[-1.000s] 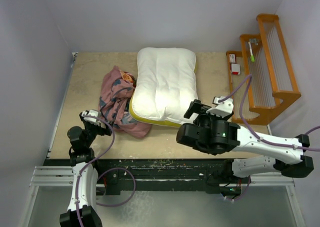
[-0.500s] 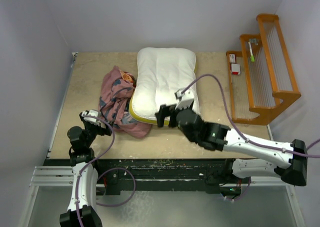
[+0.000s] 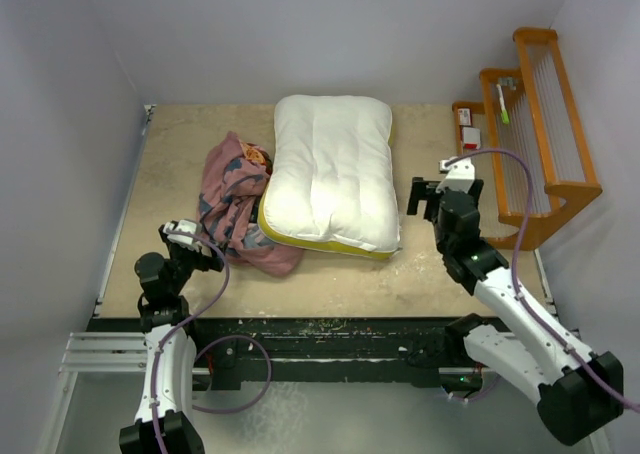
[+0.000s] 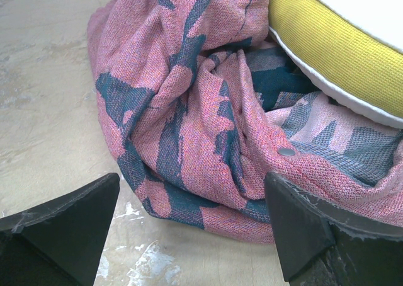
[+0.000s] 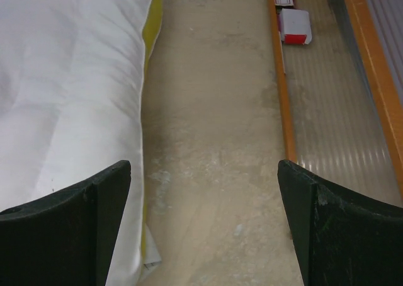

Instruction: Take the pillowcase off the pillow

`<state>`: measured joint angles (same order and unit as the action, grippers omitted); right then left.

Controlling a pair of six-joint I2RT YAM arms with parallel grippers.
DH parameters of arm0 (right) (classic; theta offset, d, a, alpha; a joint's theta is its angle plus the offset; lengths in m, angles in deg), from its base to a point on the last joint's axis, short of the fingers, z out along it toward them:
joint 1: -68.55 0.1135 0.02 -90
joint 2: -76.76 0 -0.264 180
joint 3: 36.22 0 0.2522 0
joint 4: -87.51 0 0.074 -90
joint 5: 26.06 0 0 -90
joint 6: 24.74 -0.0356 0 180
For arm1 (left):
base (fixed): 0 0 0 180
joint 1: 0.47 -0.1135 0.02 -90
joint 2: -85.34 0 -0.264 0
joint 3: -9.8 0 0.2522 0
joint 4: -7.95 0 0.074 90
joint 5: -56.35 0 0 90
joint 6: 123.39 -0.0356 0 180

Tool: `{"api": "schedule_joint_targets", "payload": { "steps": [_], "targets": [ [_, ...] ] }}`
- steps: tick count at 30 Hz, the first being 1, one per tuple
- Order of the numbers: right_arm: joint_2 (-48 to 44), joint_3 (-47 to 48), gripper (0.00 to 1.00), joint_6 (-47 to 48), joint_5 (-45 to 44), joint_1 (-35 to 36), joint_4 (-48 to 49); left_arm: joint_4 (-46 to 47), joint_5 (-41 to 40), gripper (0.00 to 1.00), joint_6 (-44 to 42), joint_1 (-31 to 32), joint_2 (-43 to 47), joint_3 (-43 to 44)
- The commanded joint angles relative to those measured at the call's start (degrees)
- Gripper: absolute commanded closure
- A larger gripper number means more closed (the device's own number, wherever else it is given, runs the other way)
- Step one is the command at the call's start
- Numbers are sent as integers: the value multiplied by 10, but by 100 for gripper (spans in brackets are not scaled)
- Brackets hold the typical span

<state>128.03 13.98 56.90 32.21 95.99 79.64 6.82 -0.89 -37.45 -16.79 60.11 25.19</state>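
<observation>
Pillowcase (image 3: 235,209) lies bunched on the bench (image 3: 180,154) directly ahead of my left claw (image 3: 188,242), which stands wide open and empty; this arm is nearer. The left wrist view shows the yellow edge of the pillow (image 4: 340,53) overlapping the fabric. My right claw (image 3: 440,189), open and empty, sits right of the pillow.

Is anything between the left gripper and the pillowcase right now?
Nothing visible does. The left gripper has its jaws open, with only bare table between them and the crumpled pillowcase. The pillow overlaps the fabric with its yellow-banded edge at the right of the wrist view, off the direct line.
</observation>
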Motion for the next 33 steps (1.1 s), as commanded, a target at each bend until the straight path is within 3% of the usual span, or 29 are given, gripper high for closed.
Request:
{"api": "schedule_joint_targets", "payload": {
  "steps": [1,4,5,7,10,14,16,22,29,33],
  "targets": [
    [-26,-18,0,95,131,-52,27,23,2,1,1,0,1,7],
    [22,-12,0,70,-43,-68,-24,22,2,1,1,0,1,7],
    [40,-6,0,47,-61,-85,-51,22,2,1,1,0,1,7],
    [35,-9,0,9,-51,-115,-65,22,2,1,1,0,1,7],
    [-43,-54,0,-33,-20,-143,-5,22,2,1,1,0,1,7],
    [-172,-197,0,-2,-30,-149,147,22,2,1,1,0,1,7],
    [-204,-215,0,11,-34,-150,168,22,1,1,1,0,1,7],
    [-149,-179,0,-9,-5,-150,80,22,2,1,1,0,1,6],
    [-234,-252,0,-29,-86,-150,124,27,5,1,-1,0,-3,7],
    [-177,-260,0,-35,-82,-151,154,29,8,1,-3,0,-8,8]
  ]
}}
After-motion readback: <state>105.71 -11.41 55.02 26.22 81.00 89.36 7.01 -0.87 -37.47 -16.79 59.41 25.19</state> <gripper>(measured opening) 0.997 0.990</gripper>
